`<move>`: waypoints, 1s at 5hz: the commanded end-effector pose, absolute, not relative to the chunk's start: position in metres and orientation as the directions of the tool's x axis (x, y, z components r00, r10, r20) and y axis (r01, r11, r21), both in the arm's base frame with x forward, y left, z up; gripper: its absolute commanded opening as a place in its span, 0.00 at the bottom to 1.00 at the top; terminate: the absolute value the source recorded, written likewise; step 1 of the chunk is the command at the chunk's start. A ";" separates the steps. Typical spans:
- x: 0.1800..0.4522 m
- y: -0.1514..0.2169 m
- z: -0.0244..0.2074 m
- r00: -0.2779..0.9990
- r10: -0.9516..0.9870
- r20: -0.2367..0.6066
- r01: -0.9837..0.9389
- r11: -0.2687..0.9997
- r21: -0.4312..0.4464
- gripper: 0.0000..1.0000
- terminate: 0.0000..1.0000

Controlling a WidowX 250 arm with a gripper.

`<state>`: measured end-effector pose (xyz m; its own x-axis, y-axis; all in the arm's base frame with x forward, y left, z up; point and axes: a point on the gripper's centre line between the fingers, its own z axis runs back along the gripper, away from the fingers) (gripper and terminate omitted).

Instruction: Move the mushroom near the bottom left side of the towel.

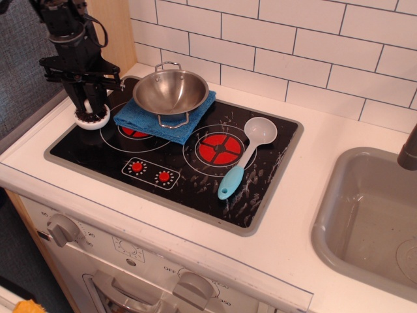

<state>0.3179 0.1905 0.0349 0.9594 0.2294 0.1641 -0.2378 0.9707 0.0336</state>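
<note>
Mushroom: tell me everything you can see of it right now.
The mushroom is a small white toy, of which only a round cap with a smooth white rim, dark brown gills and a short white stem shows; it looks like plastic. It sits stem-up at the left edge of the black stovetop, just left of the towel and apart from it. The end effector stands directly over it with its fingers around the stem; whether they grip it cannot be told.

I get bright, even light w/ soft shadows; white glare streaks on the black cooktop [195,176], sheen on steel bowl [171,91]; focus sharp throughout.
</note>
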 end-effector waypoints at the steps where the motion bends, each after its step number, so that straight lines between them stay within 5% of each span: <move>1: 0.316 0.190 0.066 0.933 0.245 0.264 -0.253 0.967 -0.002 1.00 0.00; 3: 0.316 0.186 0.115 0.936 0.195 0.292 -0.196 0.980 -0.028 1.00 0.00; 5: 0.319 0.174 0.104 0.972 0.006 0.233 -0.001 1.000 -0.020 1.00 0.00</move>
<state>0.3197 0.1717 0.0880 0.9816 0.0256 0.1893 -0.0163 0.9986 -0.0504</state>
